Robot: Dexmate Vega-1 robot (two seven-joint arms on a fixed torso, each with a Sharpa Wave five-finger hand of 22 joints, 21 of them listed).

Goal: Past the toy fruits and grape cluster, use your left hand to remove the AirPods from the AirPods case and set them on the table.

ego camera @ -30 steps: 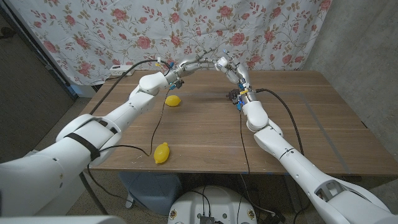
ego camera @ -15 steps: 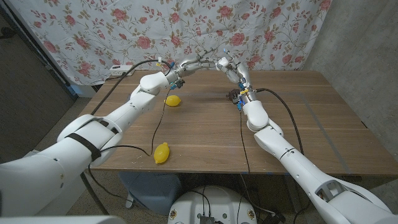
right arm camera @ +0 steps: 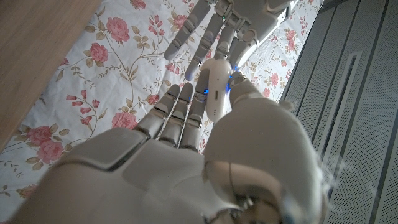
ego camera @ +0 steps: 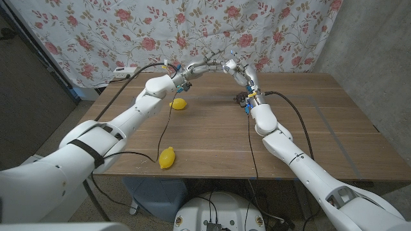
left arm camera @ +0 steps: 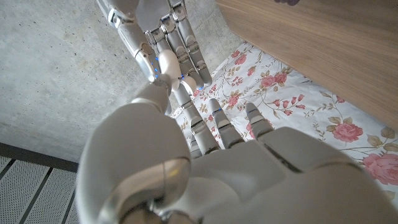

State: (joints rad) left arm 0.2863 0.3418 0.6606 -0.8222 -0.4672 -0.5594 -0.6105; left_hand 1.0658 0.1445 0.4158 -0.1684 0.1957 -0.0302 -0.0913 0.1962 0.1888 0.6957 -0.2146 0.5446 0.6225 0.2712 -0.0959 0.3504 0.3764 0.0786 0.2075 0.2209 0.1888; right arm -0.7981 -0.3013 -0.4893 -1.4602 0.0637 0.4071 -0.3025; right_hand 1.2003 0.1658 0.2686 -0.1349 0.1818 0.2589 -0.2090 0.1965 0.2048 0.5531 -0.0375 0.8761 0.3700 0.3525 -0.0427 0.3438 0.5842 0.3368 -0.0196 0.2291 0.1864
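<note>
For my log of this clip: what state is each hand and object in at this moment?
left hand: raised over the table's far edge, fingers reaching toward the case
right hand: raised, holding the AirPods case
two lemons: lying on the table
grape cluster: on the table

The head view looks down over the wooden table [ego camera: 212, 128] toward the floral cloth [ego camera: 192, 25]; both wrist views sit close behind their hands, sharing that cloth and the table's far edge
</note>
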